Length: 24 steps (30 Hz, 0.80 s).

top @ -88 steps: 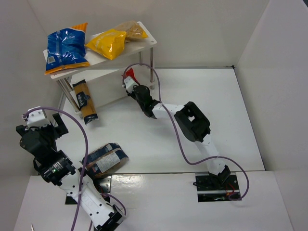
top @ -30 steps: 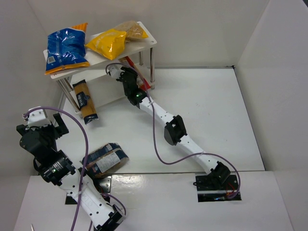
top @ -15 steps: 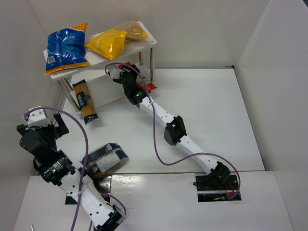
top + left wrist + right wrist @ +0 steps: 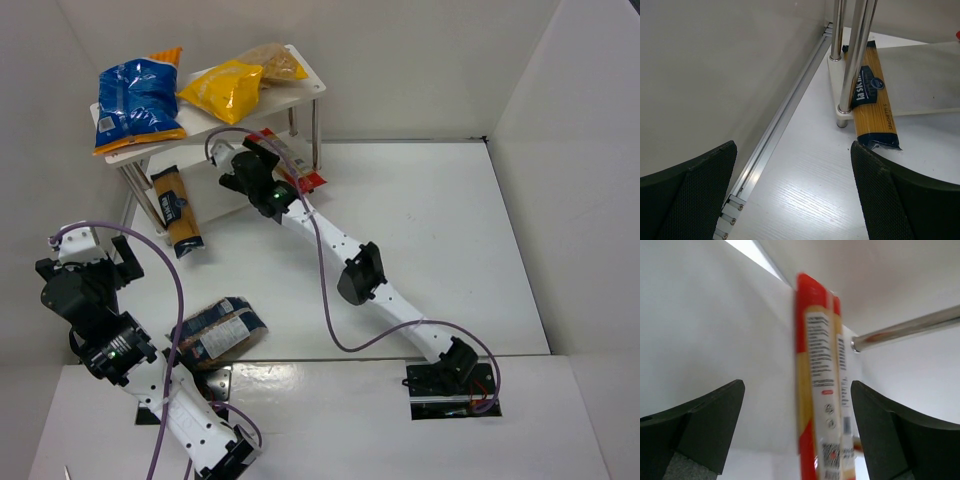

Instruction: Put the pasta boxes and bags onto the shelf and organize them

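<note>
White right arm (image 4: 325, 236) stretched toward shelf (image 4: 300, 92), jaws apart, red packet (image 4: 815, 390) ahead

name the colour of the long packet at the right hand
The packet is red with a yellowish middle; clearest in the right wrist view.

Showed glossy plastic film on the blue bag (image 4: 138, 98) and yellow bag (image 4: 222, 88), and clear shiny wrap over the amber spaghetti pack (image 4: 874, 102) and red packet (image 4: 820, 390). Gleamed as polished metal on the legs of the shelf (image 4: 856, 55), with matt white boards and a table (image 4: 805, 200) faintly grained like wood. Looked matt black, finely meshed, inside the left jaws.
</note>
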Tool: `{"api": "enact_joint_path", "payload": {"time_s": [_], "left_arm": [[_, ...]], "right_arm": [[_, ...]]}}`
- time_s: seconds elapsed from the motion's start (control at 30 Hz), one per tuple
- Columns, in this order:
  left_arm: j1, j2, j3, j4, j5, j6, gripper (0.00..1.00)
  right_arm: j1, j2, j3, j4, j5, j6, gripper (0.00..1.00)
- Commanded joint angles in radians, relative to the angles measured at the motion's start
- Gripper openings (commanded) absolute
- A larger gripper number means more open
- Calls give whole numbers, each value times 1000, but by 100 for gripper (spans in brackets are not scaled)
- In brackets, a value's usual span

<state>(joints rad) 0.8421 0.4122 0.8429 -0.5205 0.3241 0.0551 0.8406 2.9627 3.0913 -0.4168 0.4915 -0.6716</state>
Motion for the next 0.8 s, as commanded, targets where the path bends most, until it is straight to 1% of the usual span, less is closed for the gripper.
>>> {"api": "enact_joint_path", "payload": {"time_s": [0.0, 0.03, 0.13, 0.37, 0.47, 0.53, 0.6, 0.63, 0.67, 0.7, 0.73, 0.77], "left_arm": [[8, -7, -7, 11, 35, 20, 100], [8, -7, -7, 11, 35, 20, 100], [8, -16, -7, 11, 35, 20, 100], [8, -26, -7, 11, 44, 20, 100], [8, -26, -7, 11, 44, 20, 100], [8, -26, -7, 11, 44, 20, 100], [8, -26, -7, 11, 53, 29, 100], [8, -26, -7, 2, 53, 29, 100], [8, -26, -7, 2, 53, 29, 100], [8, -26, -7, 2, 53, 29, 100], [8, -26, 2, 2, 53, 29, 100], [8, -26, 2, 2, 62, 29, 100]], "right_arm": [[46, -171, 47, -152, -56, 130, 96], [46, -194, 47, -198, -56, 144, 96], [60, -223, 47, -263, -83, 176, 100], [81, -290, 47, -469, -140, 299, 100], [81, -324, 47, -542, -195, 337, 100], [81, -338, 47, -621, -234, 375, 100], [95, -364, 35, -692, -257, 376, 100], [106, -390, -46, -692, -290, 376, 100], [106, -446, -87, -692, -324, 376, 100], [106, -476, -127, -703, -358, 376, 100], [106, -505, -214, -714, -402, 388, 100], [106, -530, -248, -714, -428, 388, 100]]}}
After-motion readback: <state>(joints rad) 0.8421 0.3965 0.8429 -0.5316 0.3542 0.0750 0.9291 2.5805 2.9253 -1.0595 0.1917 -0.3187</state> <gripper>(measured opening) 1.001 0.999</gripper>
